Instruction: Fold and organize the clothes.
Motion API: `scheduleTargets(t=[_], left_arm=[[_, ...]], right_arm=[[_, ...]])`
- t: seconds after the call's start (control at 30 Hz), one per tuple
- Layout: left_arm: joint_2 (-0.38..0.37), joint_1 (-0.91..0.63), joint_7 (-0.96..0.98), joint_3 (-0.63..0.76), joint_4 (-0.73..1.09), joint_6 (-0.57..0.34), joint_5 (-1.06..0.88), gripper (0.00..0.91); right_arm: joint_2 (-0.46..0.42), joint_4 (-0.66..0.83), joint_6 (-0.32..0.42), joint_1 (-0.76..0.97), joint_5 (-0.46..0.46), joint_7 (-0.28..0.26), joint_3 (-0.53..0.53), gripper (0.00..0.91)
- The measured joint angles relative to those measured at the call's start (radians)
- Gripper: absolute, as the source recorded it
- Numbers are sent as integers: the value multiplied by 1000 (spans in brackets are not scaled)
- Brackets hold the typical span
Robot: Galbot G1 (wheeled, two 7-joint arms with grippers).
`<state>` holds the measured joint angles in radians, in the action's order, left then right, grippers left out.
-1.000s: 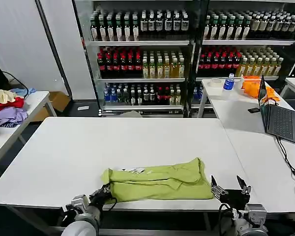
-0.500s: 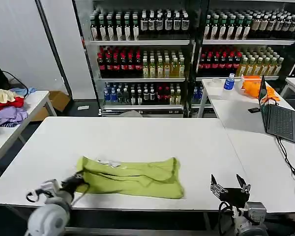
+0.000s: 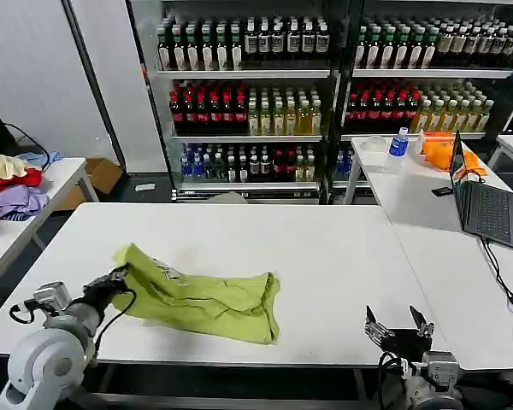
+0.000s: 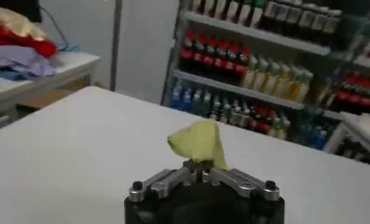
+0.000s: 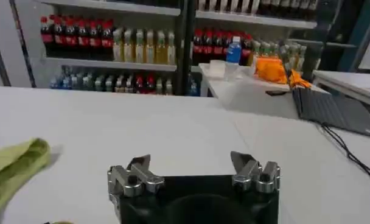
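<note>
Left gripper (image 3: 120, 275) pinching T-shirt (image 3: 207, 295) corner above table (image 3: 325, 248); right gripper (image 3: 399, 323) fingers spread, idle

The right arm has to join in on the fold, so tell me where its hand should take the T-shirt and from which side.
Probably the free near-right corner of the T-shirt, coming in low from the robot's right. That end lies flat on the table, while the left hand is shut on the opposite end. The right hand hovers open at the table's near edge.

White rectangular laminate table (image 3: 325, 248) carried one item: a crumpled lime yellow-green soft-fabric T-shirt (image 3: 207, 296), lying at 8 o'clock from table centre, toward the near edge.
</note>
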<state>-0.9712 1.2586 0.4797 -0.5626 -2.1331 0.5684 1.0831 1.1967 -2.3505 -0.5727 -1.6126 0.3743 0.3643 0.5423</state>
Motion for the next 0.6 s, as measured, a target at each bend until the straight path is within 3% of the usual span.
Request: scheduleTargets(t=[0.6], left_arm=[[-212,-75,35,256,26,-4,101,30]], right_arm=[[28,25,10,13,-19,-4,-21,907]])
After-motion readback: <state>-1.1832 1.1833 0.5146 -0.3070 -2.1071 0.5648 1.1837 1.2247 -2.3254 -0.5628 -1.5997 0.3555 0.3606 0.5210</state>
